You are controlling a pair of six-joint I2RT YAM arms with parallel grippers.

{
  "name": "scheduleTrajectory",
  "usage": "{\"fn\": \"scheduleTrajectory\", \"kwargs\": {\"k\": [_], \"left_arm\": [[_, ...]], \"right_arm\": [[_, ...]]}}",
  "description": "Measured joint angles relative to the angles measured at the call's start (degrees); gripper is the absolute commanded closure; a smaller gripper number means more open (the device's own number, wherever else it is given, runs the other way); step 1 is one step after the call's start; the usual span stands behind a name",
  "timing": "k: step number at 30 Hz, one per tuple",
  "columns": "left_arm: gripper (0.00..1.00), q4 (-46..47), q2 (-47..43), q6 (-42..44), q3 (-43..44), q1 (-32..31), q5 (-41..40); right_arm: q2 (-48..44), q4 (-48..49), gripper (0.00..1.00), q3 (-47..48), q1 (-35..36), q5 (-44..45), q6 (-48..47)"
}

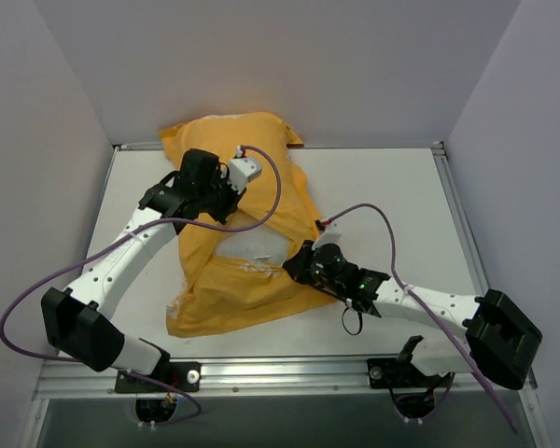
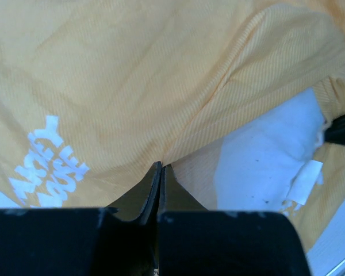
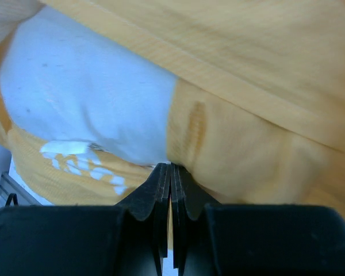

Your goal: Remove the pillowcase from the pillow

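Observation:
The orange-yellow pillowcase (image 1: 226,285) lies across the middle of the table, its far end bunched against the back wall. The white pillow (image 1: 258,245) shows through the opening at its middle. My left gripper (image 1: 224,207) is shut above the pillowcase's upper hem (image 2: 132,75), beside the white lettering (image 2: 46,167). The pillow (image 2: 264,167) with a small white tag (image 2: 302,185) shows to its right. My right gripper (image 1: 298,267) is shut on the pillowcase's right edge (image 3: 259,155), with orange cloth between its jaws, next to the pillow (image 3: 86,98).
The white table (image 1: 392,205) has grey walls at left, back and right. An aluminium rail (image 1: 289,373) runs along the near edge by the arm bases. Purple cables (image 1: 383,224) loop over both arms.

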Motion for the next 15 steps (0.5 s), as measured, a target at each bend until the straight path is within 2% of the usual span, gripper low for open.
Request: {"fn": "scheduleTrajectory", "kwargs": {"k": [5,8,11,12,15], "left_arm": [[0.98,1.4,2.8,2.4,2.6,0.0,-5.3],[0.98,2.4,4.5,4.3,2.5,0.0,-5.6],[0.88,3.5,4.9,5.4,-0.2,-0.7,-4.8],[0.78,3.7,4.8,5.7,-1.2,-1.1,-4.5],[0.61,3.8,4.7,6.4,-3.2,-2.2,-3.5]], "right_arm": [[-8.0,-3.3,1.00,-9.3,-4.5,0.2,1.9],[-10.0,-7.3,1.00,-12.2,-5.5,0.3,1.4],[-12.9,-11.0,0.97,-11.8,-5.5,0.4,0.2],[-14.4,-12.4,0.91,-11.2,-5.5,0.5,-0.4],[-18.1,-16.0,0.83,-7.5,-5.5,0.5,-1.9]]}}
